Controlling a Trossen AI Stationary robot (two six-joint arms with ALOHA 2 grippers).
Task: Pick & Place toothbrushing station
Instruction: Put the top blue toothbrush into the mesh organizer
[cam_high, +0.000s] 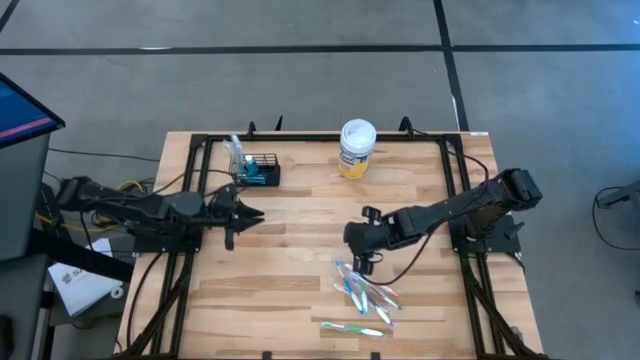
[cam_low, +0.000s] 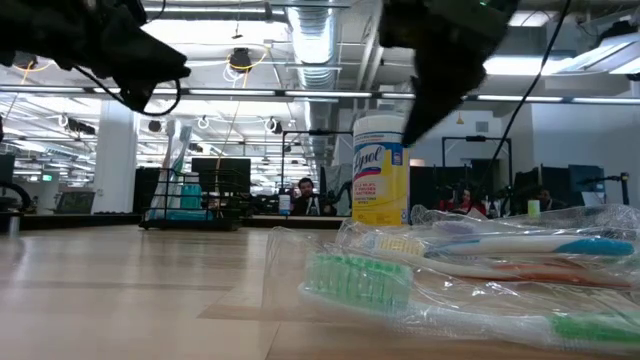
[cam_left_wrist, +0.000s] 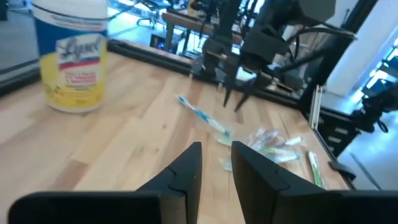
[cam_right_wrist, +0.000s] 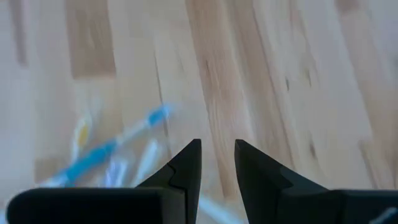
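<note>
Pale wooden table (cam_high: 300, 290), black wire-mesh basket (cam_high: 258, 172), glossy plastic-wrapped toothbrushes (cam_high: 364, 292).

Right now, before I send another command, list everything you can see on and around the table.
Black wire-mesh basket: one, far left part of the table, holding upright items, at least one teal.
Round tub, white lid, yellow label: one, far centre of the table.
Wrapped toothbrushes in clear plastic: a loose pile, blue, green and pale handles, near right part; exact count unclear.
Green-handled toothbrush: one, lying apart at the near edge.
Wooden table: one, light planks, black frame.
People: seated in the room beyond.
Left gripper: dark, empty, over the left-centre.
Right gripper: dark, narrow gap, empty, above the pile.
</note>
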